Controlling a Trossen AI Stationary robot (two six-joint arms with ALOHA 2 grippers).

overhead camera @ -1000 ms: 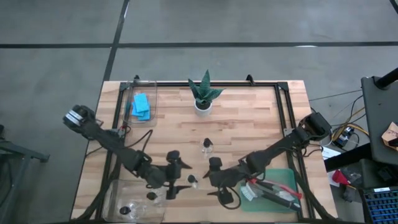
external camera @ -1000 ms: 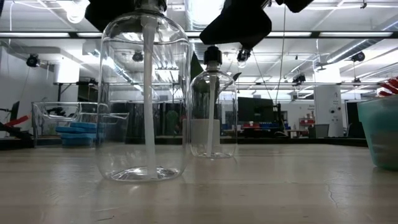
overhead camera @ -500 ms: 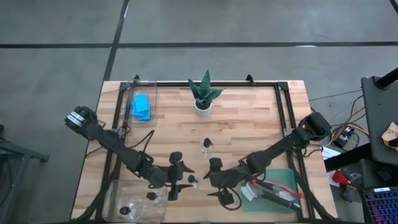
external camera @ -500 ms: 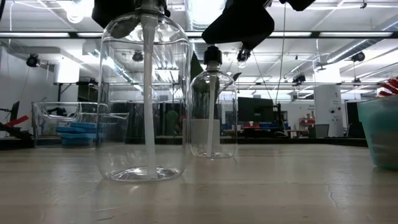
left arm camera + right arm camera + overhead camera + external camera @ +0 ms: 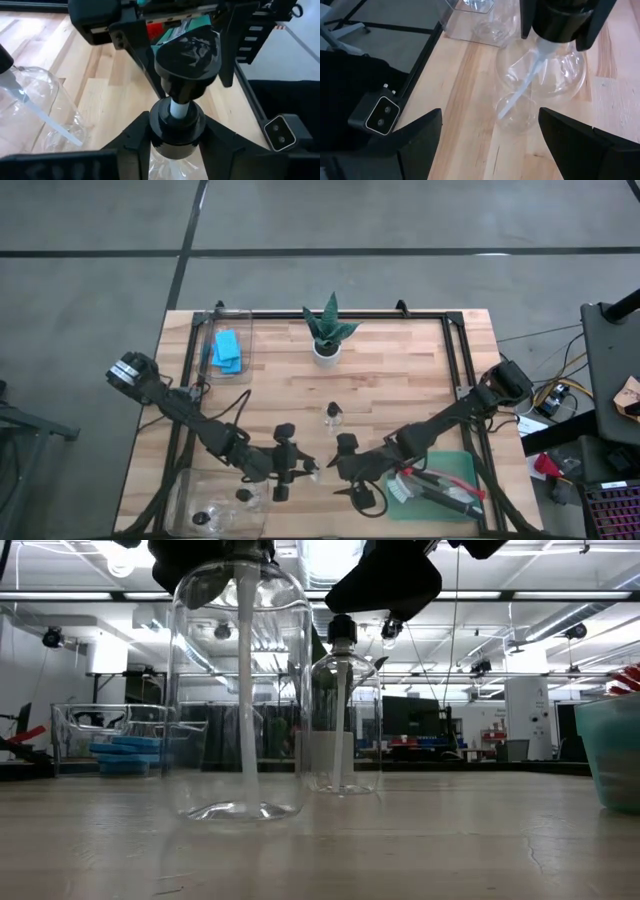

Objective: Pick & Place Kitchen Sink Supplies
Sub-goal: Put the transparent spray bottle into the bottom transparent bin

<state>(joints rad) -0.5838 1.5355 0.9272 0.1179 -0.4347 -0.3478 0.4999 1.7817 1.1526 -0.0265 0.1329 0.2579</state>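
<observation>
A clear bottle (image 5: 240, 690) with a black pump cap (image 5: 187, 55) stands near the table's front middle, with my left gripper (image 5: 303, 470) shut on it. My right gripper (image 5: 500, 145) is open just to the bottle's right, its fingers wide apart and touching nothing. A second clear black-capped bottle (image 5: 333, 415) rests on its base farther back. Blue sponges (image 5: 228, 350) lie in a clear bin (image 5: 245, 330) at the far left. Red and black brushes (image 5: 440, 485) lie on the green tray (image 5: 460, 465) at the near right. My left gripper pinches the bottle's black neck collar (image 5: 177, 122) between its two fingers, just under the pump head. The fingers (image 5: 135, 137) come from the table's left, slanting down. The bottle hangs upright, its base (image 5: 240, 812) a little above the tabletop.
A potted plant (image 5: 327, 330) stands at the far middle. A clear bin (image 5: 190, 485) at the near left corner holds small black-capped bottles. Black rails (image 5: 465, 370) run along the table's edges. Bare wood lies between the plant and the bottles.
My left gripper has shut on the bottle's neck collar. The bottle has shifted slightly sideways, and its base sits a little higher in the low view than before. My right gripper has kept still and open.
</observation>
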